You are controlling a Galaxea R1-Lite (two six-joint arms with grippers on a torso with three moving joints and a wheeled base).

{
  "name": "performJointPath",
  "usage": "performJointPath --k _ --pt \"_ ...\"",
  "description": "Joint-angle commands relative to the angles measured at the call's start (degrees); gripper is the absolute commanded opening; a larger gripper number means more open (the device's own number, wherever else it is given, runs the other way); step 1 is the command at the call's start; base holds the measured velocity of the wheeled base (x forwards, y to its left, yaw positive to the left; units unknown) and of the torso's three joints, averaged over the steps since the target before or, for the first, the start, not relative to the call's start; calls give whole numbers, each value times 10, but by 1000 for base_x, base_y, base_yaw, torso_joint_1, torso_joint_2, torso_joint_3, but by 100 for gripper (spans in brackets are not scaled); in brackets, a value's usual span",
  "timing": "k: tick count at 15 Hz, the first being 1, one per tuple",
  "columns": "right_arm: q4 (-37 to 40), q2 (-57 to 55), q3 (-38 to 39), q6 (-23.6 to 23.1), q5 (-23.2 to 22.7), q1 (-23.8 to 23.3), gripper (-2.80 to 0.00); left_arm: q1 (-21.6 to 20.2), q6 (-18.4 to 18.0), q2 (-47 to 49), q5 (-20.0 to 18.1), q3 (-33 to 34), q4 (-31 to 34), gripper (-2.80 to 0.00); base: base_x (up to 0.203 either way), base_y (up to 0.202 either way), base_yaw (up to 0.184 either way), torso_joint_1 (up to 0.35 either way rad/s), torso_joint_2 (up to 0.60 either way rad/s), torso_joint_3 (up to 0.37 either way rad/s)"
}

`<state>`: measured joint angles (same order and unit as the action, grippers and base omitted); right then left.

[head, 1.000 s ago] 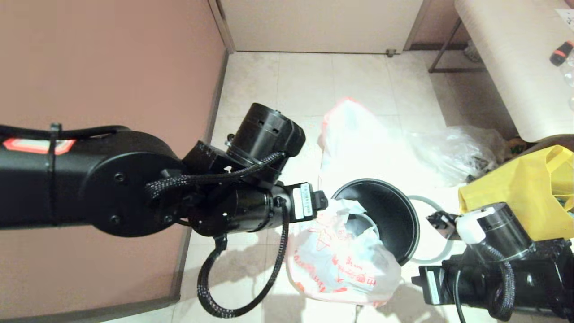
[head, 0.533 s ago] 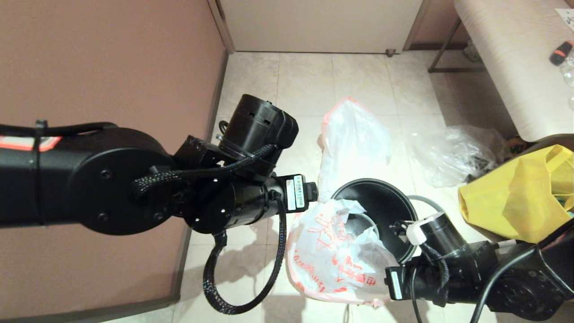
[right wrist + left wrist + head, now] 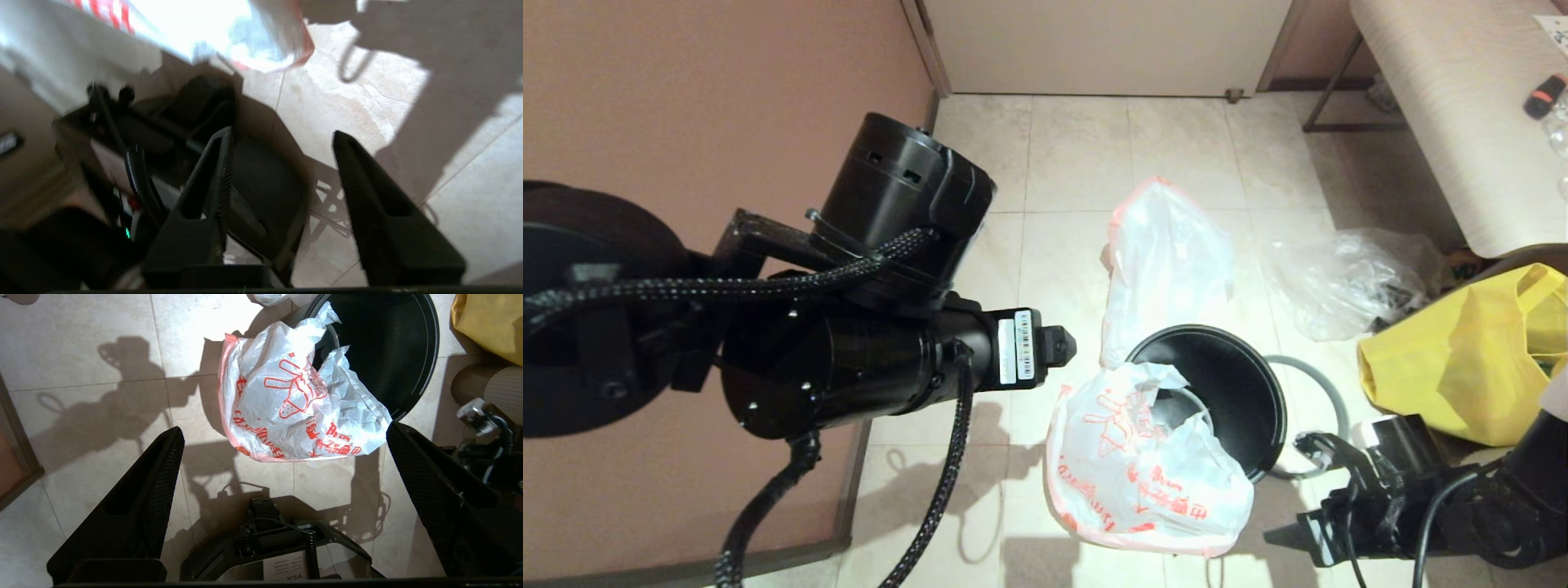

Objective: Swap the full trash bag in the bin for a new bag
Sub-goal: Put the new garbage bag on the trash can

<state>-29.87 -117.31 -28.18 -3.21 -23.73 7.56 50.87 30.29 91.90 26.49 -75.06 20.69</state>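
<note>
We see a floor of pale, smooth square tiles, bounded by a flat brown wall on our left. Our left arm fills much of the head view, a glossy black cylinder wrapped with braided cable, reaching toward the bags. The full trash bag stands on the tiles at the bin's far side, touching its rim: milky, translucent, softly creased, pink at the edge, its long axis upright with the peak leaning slightly away from us. The new bag is thin, crinkled white film with red-orange print; it drapes over the bin's near-left rim, one ragged end dipping into the opening, the rest spilling onto the floor toward us. The bin is round, black, smooth plastic, its mouth facing up. A thin grey ring lies flat on the floor against the bin's right side. The left gripper hangs above the new bag, its mesh-textured fingers spread wide and holding nothing. The right gripper is low near the floor beside the ring, its tapered fingers parted with only tile between them.
</note>
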Motion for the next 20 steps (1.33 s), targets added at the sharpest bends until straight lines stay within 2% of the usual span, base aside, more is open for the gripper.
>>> performJointPath --k 1,2,3,5,9,12,14,15,20 --pt "4 -16 8 -88 -79 -43 0 -2 2 -11 5 0 3 0 0 0 0 0 0 0" --pt "8 -31 6 -148 -121 -58 0 -3 2 -9 6 1 3 0 0 0 0 0 0 0" --pt "9 -47 -3 -178 -139 -63 0 -5 1 -7 6 0 3 0 0 0 0 0 0 0" --pt "6 -90 -55 -214 -143 -60 0 -14 0 4 6 -1 3 0 0 0 0 0 0 0" --pt "-7 -133 -96 -239 -164 -31 0 -16 0 18 15 -2 3 0 0 0 0 0 0 0" --pt "-78 -191 -114 -247 -169 -18 0 -17 0 15 16 1 5 0 0 0 0 0 0 0" --pt "-89 -196 -106 -258 -170 2 0 -25 -1 14 17 0 4 0 0 0 0 0 0 0" --pt "-89 -196 -99 -265 -170 4 -280 -25 -1 14 17 0 4 0 0 0 0 0 0 0" --pt "-89 -187 -83 -274 -171 10 -280 -28 -1 9 17 -2 3 0 0 0 0 0 0 0"
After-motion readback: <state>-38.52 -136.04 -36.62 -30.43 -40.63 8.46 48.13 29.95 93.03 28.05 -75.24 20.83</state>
